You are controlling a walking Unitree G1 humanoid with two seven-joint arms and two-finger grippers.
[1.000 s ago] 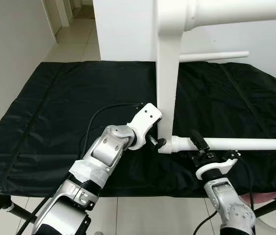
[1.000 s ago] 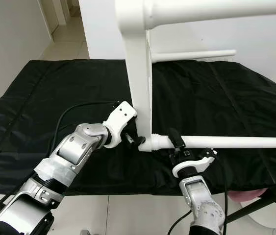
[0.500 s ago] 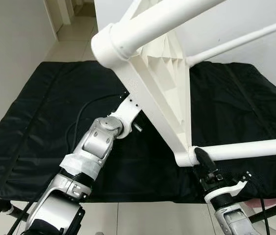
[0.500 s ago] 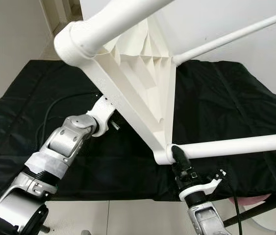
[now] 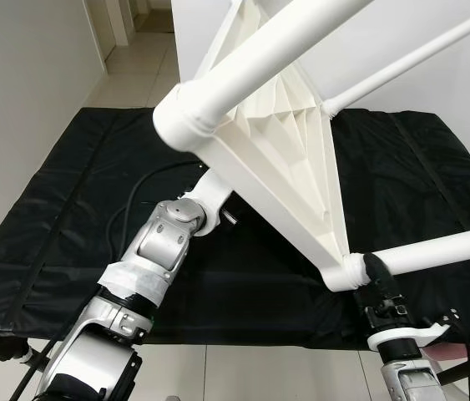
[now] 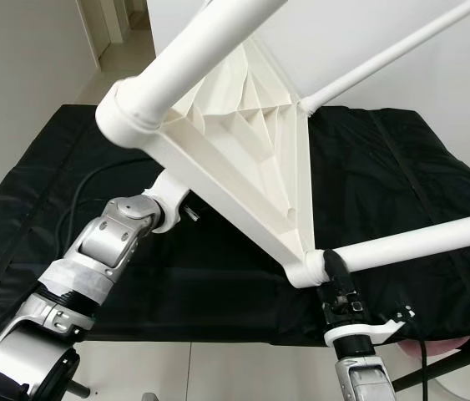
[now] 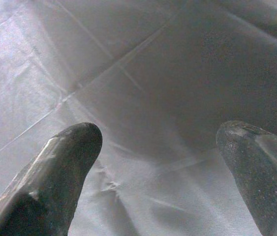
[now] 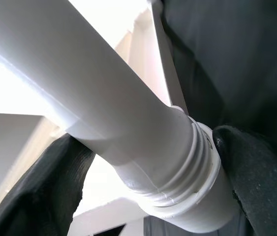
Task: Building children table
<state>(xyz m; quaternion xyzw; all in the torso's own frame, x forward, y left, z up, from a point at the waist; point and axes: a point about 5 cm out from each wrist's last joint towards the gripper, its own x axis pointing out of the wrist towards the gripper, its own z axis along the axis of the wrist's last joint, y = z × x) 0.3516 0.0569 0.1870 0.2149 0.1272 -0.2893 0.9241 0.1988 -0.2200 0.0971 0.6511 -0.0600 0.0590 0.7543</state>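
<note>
The white table is tipped up on its side over the black cloth, filling the upper middle of the head view, ribbed underside facing the camera. One leg runs off to the right edge from a corner joint in the lower right. The right gripper comes up from the bottom right, and its fingers are closed around that leg right at the threaded collar (one finger on each side, both touching the plastic). The left gripper sits in the middle left, tucked under the table's lower edge, its fingers spread wide with nothing between them, just wrinkled cloth below.
</note>
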